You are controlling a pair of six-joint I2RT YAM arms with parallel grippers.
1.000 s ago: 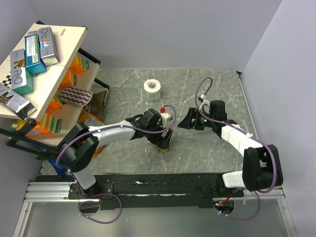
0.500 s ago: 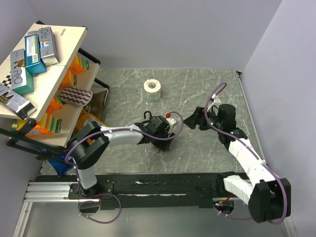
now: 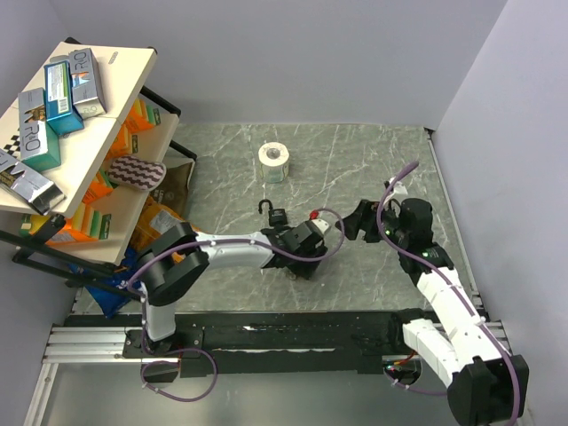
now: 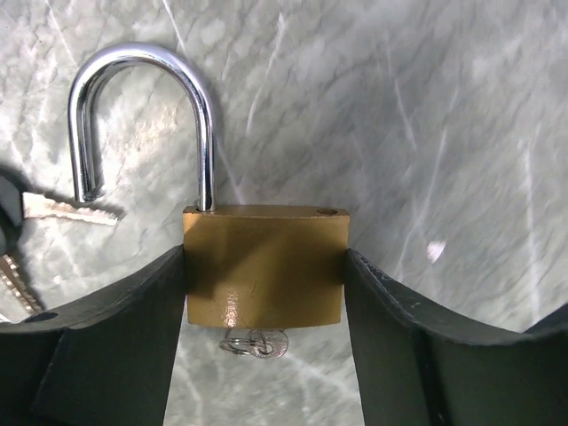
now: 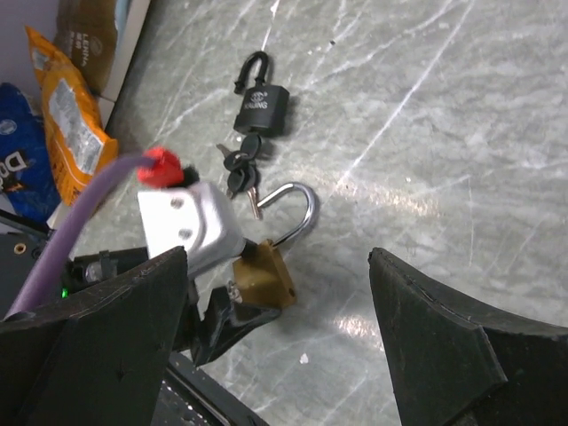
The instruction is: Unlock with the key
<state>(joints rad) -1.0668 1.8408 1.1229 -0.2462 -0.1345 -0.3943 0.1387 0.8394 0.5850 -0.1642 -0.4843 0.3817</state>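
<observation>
Brass padlock [image 4: 264, 253] pinched in left gripper [image 4: 264, 280] — key [image 5: 241, 167], black padlock [image 5: 262, 108] just beside; right gripper [image 5: 277, 266] spread wide.

Left arm stretched low across the table, right arm hanging back with its jaws wide

The white-and-black left arm [image 3: 231, 244] reaches out flat from its base toward the middle, wrist bent down so the black two-finger left gripper [image 3: 300, 264] sits right at the surface. Its dark fingers [image 4: 115, 346] press flush against both sides of a brass padlock body [image 4: 264, 266]. The white-and-black right arm [image 3: 439, 293] rises from its base and leans inward, elbow folded, with the black two-finger right gripper [image 3: 359, 220] up off the table, tilted toward the left one, fingers spread far apart and gripping nothing.
</observation>
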